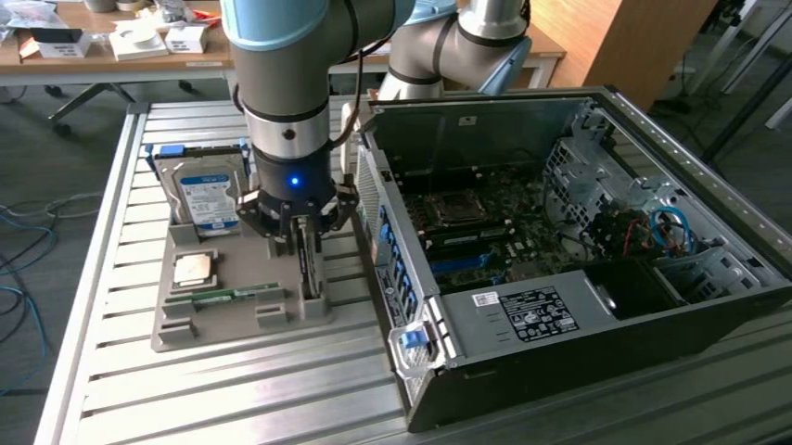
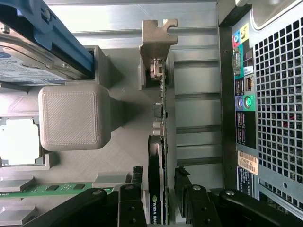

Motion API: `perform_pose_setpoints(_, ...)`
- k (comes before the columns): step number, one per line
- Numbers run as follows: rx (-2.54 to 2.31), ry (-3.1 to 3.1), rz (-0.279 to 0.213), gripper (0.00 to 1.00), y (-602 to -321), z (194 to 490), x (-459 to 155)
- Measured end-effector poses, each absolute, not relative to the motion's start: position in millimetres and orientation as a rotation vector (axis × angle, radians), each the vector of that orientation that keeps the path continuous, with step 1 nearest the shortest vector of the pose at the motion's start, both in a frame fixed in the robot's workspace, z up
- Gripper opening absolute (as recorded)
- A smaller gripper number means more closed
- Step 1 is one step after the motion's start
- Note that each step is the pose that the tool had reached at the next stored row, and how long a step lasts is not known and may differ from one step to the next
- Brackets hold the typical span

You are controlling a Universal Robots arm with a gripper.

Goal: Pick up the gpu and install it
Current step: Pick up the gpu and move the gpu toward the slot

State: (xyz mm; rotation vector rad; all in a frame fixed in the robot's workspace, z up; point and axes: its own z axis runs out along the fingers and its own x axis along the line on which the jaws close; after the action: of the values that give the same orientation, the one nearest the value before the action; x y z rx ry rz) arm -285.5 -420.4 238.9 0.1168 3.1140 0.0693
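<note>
On the slatted metal table [image 1: 185, 399], toward the exterior view's right, the open computer case [image 1: 483, 120] lies with its board facing up. Just beside it, on the exterior view's left, sits the grey parts tray [image 1: 223, 326]. My arm [image 1: 291, 65] comes down from the far side over that tray's right edge, the edge closest to the case.

At the tray's far end the hard drive [image 1: 204, 195] stands propped in its blue frame. The gpu [image 1: 310, 269] stands on edge in a slot along the tray's right side, between the hard drive's pocket and the case. Its silvery bracket [image 2: 156, 35] is at the end toward the hard drive.

My gripper [image 1: 302, 248] straddles the gpu's upper edge, one finger on each side. In the wrist view the fingers [image 2: 136, 182] flank the card closely, with a thin gap visible on either side, so the jaws are narrow but not clamped on it.

Nearer in the tray, a pale square processor chip [image 1: 195, 268] lies flat in its pocket. The slim green memory stick [image 1: 225, 296] lies nearer still.
</note>
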Motion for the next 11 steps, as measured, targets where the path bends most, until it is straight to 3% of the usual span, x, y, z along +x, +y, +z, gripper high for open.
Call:
perform_pose_setpoints(5,0.117,3.114,0.069,0.40,-420.4,238.8,-285.5)
perform_pose_setpoints(7,0.117,3.114,0.069,0.39,-420.4,238.8,-285.5)
perform_pose_setpoints(8,0.117,3.114,0.069,0.32,-420.4,238.8,-285.5)
perform_pose_setpoints(11,0.117,3.114,0.069,0.32,-420.4,238.8,-285.5)
